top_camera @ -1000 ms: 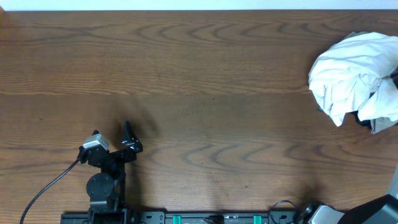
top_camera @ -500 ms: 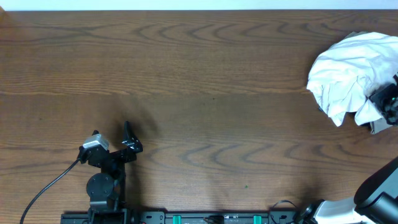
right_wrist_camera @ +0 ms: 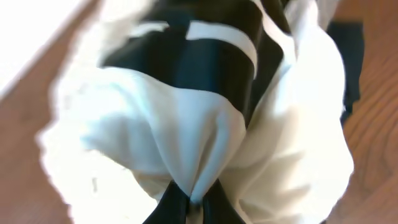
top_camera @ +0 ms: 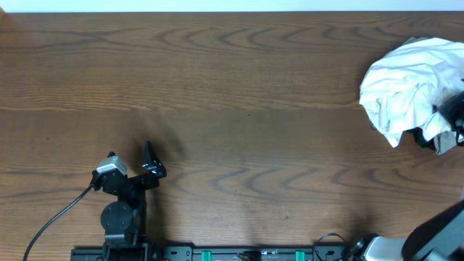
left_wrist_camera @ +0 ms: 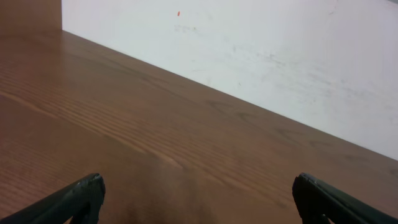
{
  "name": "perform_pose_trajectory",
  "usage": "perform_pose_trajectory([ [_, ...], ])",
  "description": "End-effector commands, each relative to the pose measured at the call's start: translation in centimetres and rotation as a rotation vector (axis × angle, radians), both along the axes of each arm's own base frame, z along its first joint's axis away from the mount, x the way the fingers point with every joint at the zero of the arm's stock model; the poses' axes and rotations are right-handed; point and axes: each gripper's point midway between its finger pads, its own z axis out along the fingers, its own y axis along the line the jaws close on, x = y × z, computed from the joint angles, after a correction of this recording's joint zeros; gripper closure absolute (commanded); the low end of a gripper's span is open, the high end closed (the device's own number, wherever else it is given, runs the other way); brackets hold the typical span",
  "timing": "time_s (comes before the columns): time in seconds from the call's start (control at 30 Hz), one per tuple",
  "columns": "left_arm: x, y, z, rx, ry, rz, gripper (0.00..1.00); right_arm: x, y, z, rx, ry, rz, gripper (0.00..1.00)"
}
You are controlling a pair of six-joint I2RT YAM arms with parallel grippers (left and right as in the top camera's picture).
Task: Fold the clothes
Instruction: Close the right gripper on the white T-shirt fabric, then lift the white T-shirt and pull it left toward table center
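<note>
We are at the very start of the fold. The white T-shirt lies as a crumpled heap at the far right edge of the tabletop. Nothing of it is spread out, and no sleeve or hem lies flat. A dark patch shows under its near edge, and we cannot tell whether that is a second garment or only shadow. Our right tool is pinched tight on a gathered fold of the white cloth, with the black lettering bunched just beyond the pinch. Our left tool stands wide with nothing between its fingers, near the front left of the tabletop and well apart from the heap. We judge that only a grip on the shirt is done. What is left is bringing it to the bare middle, spreading it flat, folding sleeves and body, then dealing with whatever else the heap hides
</note>
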Motion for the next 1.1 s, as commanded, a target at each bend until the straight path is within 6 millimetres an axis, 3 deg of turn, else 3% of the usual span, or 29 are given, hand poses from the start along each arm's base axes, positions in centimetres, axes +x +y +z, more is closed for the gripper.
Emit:
perform_pose_trajectory([
  [0.0, -0.1, 0.6, -1.9, 0.019, 0.061, 0.028, 0.02, 1.4, 3.5, 4.1, -0.005, -0.116, 0.107, 0.99],
  [0.17, -0.1, 0.6, -1.9, 0.019, 0.062, 0.028, 0.02, 3.5, 9.1, 6.4, 0.072, -0.214, 0.229, 0.96],
  [0.27, -0.1, 0.6, -2.0, 0.019, 0.064, 0.028, 0.02, 4.7, 11.5, 7.0, 0.068, -0.239, 0.286, 0.83],
  [0.3, -0.1, 0.6, -2.0, 0.019, 0.065, 0.028, 0.02, 4.8, 11.9, 7.0, 0.063, -0.237, 0.291, 0.82],
  [0.47, -0.1, 0.6, -2.1, 0.019, 0.069, 0.028, 0.02, 4.8, 11.7, 6.7, 0.043, -0.215, 0.244, 0.83],
  [0.67, -0.1, 0.6, -2.1, 0.019, 0.068, 0.028, 0.02, 4.7, 12.5, 6.5, 0.071, -0.208, 0.272, 0.92],
  [0.7, -0.1, 0.6, -2.1, 0.019, 0.069, 0.028, 0.02, 4.7, 12.6, 6.4, 0.073, -0.206, 0.273, 0.89],
  [0.8, -0.1, 0.6, -2.1, 0.019, 0.069, 0.028, 0.02, 4.0, 11.5, 5.5, 0.038, -0.154, 0.228, 0.65],
  [0.93, -0.1, 0.6, -2.1, 0.019, 0.069, 0.028, 0.02, 2.6, 9.3, 3.5, -0.077, -0.022, 0.169, 0.62],
  [1.07, -0.1, 0.6, -2.1, 0.019, 0.068, 0.028, 0.02, 2.7, 9.4, 0.8, -0.095, 0.075, 0.247, 0.62],
])
